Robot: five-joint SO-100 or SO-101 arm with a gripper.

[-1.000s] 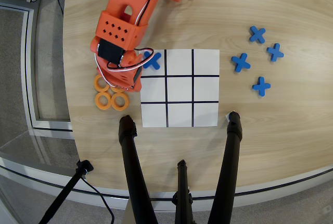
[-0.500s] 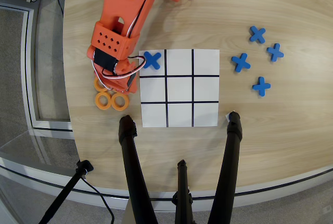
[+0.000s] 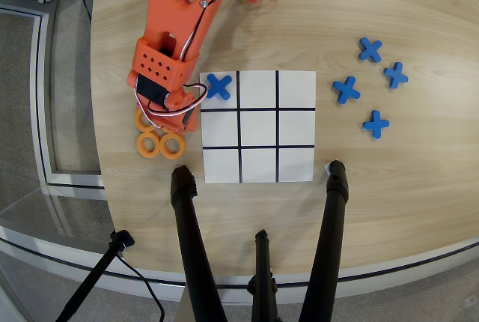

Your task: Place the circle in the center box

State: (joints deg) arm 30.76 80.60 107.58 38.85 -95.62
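Observation:
Two orange rings lie side by side on the wooden table left of the grid, one on the left (image 3: pixel 148 144) and one on the right (image 3: pixel 172 144). A third ring (image 3: pixel 141 121) shows partly from under the arm, just above them. The orange arm's wrist (image 3: pixel 161 67) hangs over this spot, and my gripper (image 3: pixel 168 120) points down at the rings beneath it. Its fingers are hidden by the wrist and its wires, so I cannot tell whether it is open or holds a ring. The center box (image 3: pixel 258 128) of the white grid holds nothing.
A blue X (image 3: pixel 218 86) lies in the grid's top-left cell. Several blue X pieces lie to the right of the grid, the nearest one (image 3: pixel 346 89) close to its edge. Black tripod legs (image 3: pixel 187 210) (image 3: pixel 337 187) reach in from the bottom edge toward the grid's lower corners.

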